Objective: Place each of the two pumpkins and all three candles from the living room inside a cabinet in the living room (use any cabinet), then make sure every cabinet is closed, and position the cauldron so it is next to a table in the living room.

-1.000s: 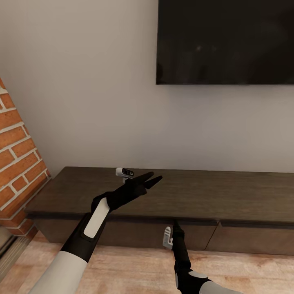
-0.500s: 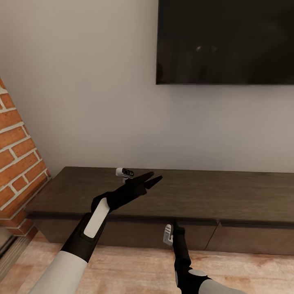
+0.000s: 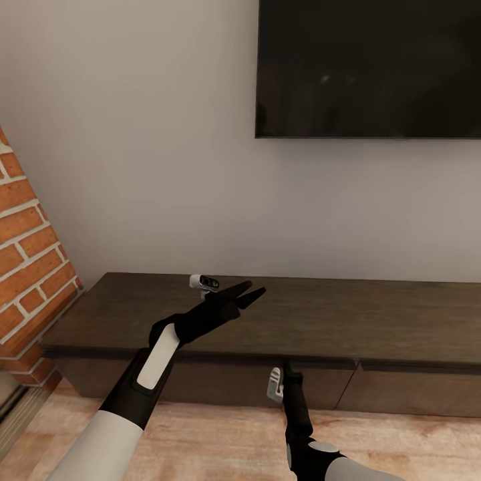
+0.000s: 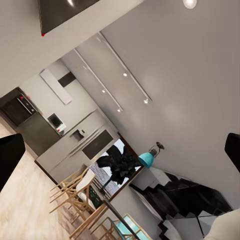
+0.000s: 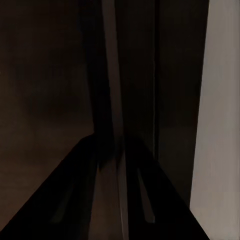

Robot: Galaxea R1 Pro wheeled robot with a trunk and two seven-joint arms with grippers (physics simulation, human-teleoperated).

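Left gripper [image 3: 252, 292]: fingers apart, empty, I hold it over the cabinet [image 3: 321, 321] top.
Right gripper [image 3: 288, 369]: at the drawer-front [image 3: 267, 384] top edge; finger state I cannot tell.
Change over the last second: almost none; drawers look shut, my judgement is this one is not yet opened.

Long low dark brown cabinet [image 3: 321, 321] against the wall, drawers closed.
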